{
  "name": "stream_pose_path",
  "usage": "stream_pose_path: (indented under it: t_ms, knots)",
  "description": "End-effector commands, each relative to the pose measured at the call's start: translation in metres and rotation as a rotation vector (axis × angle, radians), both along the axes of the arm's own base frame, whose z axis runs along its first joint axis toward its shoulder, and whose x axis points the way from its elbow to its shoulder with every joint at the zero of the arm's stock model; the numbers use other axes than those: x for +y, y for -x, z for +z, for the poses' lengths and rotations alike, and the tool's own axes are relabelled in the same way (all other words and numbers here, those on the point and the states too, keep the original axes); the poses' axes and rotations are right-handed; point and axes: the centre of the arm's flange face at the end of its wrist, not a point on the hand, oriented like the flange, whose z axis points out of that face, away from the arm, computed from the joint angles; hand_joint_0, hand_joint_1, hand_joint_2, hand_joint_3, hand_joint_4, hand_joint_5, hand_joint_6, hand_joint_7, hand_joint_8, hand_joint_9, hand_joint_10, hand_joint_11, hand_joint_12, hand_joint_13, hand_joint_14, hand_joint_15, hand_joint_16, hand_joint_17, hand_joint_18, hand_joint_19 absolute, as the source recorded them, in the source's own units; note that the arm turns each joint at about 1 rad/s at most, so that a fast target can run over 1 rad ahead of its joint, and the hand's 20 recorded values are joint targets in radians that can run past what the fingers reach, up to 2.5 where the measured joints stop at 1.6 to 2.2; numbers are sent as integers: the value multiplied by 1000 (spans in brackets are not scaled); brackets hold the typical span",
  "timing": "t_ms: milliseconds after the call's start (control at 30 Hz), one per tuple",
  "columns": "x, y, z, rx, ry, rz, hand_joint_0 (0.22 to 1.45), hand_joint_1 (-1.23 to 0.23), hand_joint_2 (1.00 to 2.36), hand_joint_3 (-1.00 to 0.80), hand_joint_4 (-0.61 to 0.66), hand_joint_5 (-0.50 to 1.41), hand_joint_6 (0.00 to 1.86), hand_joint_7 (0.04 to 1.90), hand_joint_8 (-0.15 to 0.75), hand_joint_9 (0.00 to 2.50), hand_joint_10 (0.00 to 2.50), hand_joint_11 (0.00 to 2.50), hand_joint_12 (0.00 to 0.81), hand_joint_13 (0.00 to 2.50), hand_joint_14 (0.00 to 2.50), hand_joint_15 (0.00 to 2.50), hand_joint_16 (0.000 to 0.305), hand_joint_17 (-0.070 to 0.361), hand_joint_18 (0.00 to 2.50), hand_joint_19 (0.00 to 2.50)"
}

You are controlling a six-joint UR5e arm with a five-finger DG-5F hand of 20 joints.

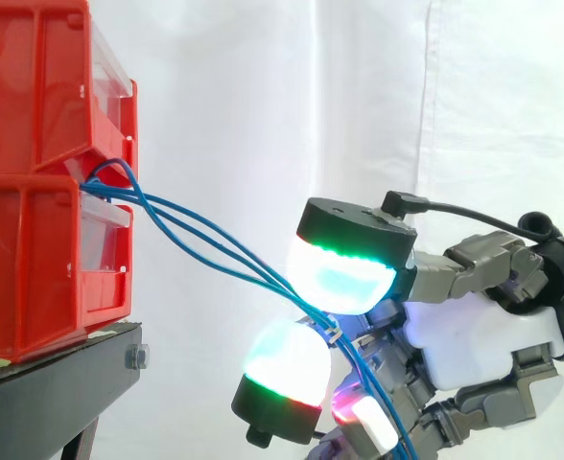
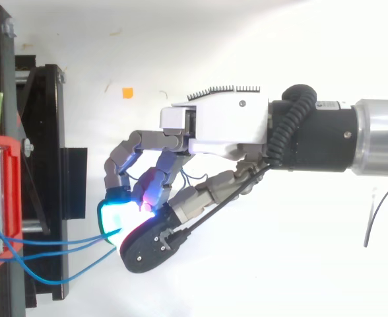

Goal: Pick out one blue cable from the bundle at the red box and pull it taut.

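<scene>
Blue cables (image 1: 263, 273) run from the red box (image 1: 33, 259) (one looping loosely) into the hand (image 2: 220, 125), pinched between its curled fingers.

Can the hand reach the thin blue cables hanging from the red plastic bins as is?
Probably yes: the hand's curled fingers already close on the thin blue cables, clear of the red plastic bins, with nothing between.

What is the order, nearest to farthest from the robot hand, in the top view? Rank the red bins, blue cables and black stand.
1. blue cables, pinched by the robot hand.
2. black stand, to its left.
3. red bins, at the far left edge.
</scene>
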Motion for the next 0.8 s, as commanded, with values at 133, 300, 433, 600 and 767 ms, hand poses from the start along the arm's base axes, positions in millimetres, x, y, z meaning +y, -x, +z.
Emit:
stream_pose_path:
  t_ms: [133,300,433,600,767]
  knots:
    - [0,3,6,10,2,1,552,-575,1000,-500,94,-119,834,945,311,1156,18,558,177,712,10,262,26,58,677,362]
    - [0,4,5,16,3,1,623,-616,1000,-500,43,-114,845,970,315,1167,19,570,173,710,10,268,24,55,659,373]
    - [0,4,5,16,2,0,644,-711,1011,-400,12,-112,875,997,316,1167,19,579,176,708,10,262,25,57,653,360]
    - [-1,4,7,15,2,-1,658,-801,1016,-314,20,-114,892,1047,324,1165,21,586,180,707,10,265,26,59,659,352]
    - [-1,4,7,15,2,-1,676,-862,1019,-272,-5,-115,901,1091,320,1164,20,584,182,711,9,263,27,61,681,356]
